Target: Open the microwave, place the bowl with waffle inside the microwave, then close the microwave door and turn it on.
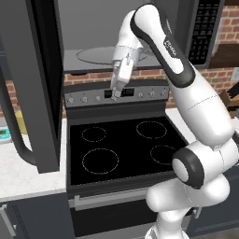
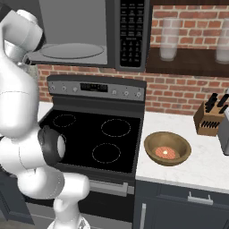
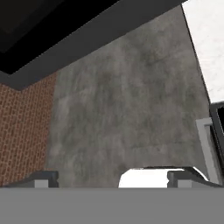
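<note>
Nearest: robot arm, white w/ dark joints, rising at stove front and bending up and over the cooktop. Stove: black, four burner rings, nothing on it. Counter right of stove, white marble: bowl, brown wood, upright, just beside stove edge, waffle lying in its centre. Knife block further back on same counter, near brick wall. Gripper hangs over stove control panel, pointing down, just below microwave opening; fingers spread wide apart, nothing between them. Microwave door swung fully open to the left, curved handle facing out. Cavity exposed, glass turntable visible. Keypad on right side.
</note>
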You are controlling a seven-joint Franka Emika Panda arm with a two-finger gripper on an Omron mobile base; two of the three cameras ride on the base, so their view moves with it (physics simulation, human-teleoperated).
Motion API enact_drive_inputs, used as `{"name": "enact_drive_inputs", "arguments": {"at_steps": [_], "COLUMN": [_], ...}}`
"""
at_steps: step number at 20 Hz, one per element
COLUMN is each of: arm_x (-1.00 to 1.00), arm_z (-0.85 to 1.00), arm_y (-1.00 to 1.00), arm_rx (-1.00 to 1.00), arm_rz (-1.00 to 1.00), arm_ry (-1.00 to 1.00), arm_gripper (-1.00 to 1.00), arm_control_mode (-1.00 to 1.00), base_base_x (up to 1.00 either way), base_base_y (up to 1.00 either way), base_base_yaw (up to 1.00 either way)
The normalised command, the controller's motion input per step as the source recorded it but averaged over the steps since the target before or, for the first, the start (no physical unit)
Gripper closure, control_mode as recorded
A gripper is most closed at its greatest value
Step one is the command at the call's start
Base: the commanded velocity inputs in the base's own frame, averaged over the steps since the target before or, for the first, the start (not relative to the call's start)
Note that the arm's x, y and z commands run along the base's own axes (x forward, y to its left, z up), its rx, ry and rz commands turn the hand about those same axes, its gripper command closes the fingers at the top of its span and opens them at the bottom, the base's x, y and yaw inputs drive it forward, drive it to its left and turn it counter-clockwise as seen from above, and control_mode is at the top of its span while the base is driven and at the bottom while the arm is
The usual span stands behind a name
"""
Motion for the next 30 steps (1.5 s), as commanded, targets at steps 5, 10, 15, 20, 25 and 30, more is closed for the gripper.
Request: {"name": "enact_drive_inputs", "arguments": {"at_steps": [5, 10, 15, 20, 25, 30], "arm_x": [0.0, 0.0, -0.06, -0.19, -0.08, -0.24], "arm_z": [-0.31, -0.06, 0.0, 0.0, -0.05, -0.17], "arm_y": [-0.89, -0.76, -0.67, -0.68, -0.65, -0.74], "arm_rx": [0.03, 0.07, 0.04, 0.05, 0.16, 0.27], "arm_rz": [-0.5, -0.56, -0.62, -0.67, -0.5, -0.36], "arm_ry": [-0.31, -0.2, -0.05, 0.0, 0.07, 0.04], "arm_gripper": [-1.0, -1.0, -1.0, -1.0, -1.0, -1.0], "arm_control_mode": [-1.0, -1.0, -1.0, -1.0, -1.0, -1.0], "base_base_x": [0.0, 0.0, 0.0, 0.0, 0.0, 0.0], "base_base_y": [0.0, 0.0, 0.0, 0.0, 0.0, 0.0], "base_base_yaw": [0.0, 0.0, 0.0, 0.0, 0.0, 0.0]}}
